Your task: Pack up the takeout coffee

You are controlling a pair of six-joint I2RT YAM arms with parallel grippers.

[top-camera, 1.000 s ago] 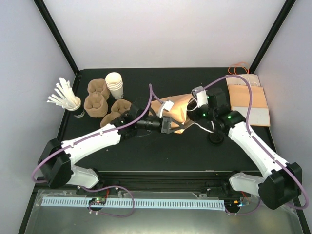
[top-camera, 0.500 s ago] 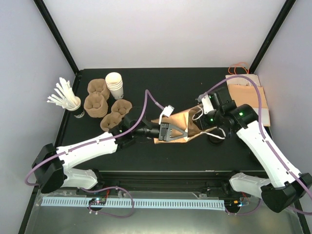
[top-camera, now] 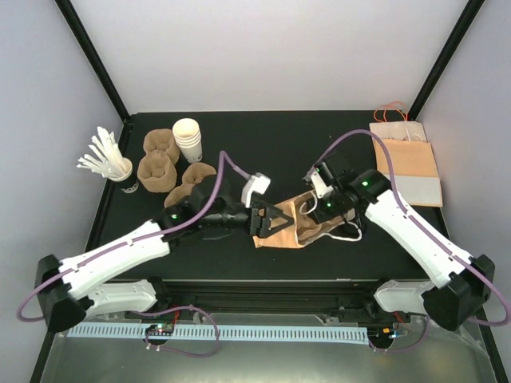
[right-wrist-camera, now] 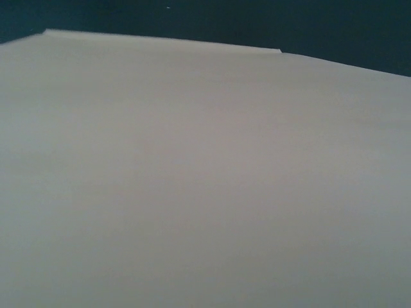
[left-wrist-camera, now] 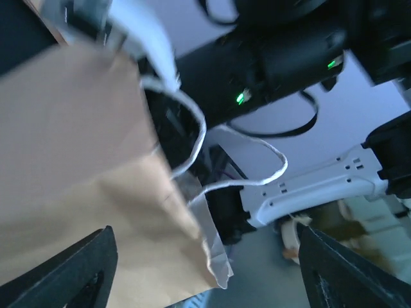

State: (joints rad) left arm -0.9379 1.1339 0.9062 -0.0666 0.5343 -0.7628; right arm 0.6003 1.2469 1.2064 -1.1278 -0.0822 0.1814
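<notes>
Starting with containers. Finding a brown paper bag [top-camera: 299, 235] on its side in the air above the matte black tabletop [top-camera: 303, 144], crumpled, with its mouth turned toward the right arm. Not seeing the coffee in any view; cannot tell whether it is sitting inside the bag. Peering at the bag's mouth from the left wrist and getting only its tan paper side and rim, with thin white cord handles [left-wrist-camera: 257, 181] looping out of it.

Noting the left hand [top-camera: 270, 219] standing spread at the bag's end nearest the left arm, with dark fingers [left-wrist-camera: 70, 273] wide apart at the lower corners of its wrist view and opening. Noting the right hand [top-camera: 315, 209] sitting at the bag's mouth beside the handles. Cannot tell whether pinching paper or standing loose, the right wrist view giving only a pale blurred surface under a dark strip.

Recording the rest along the far left:
- a dark cup [top-camera: 122, 177] holding a fan of white stirrers [top-camera: 100, 155]
- a stack [top-camera: 188, 137] of lidless white cups, tapered and nested
- brown pulp holders [top-camera: 157, 159], lobed and rough-looking, piled just beside the stack

Noting, at the far right, flat paper bags [top-camera: 407, 163] lying tan and smooth, with orange loops at their far end.
</notes>
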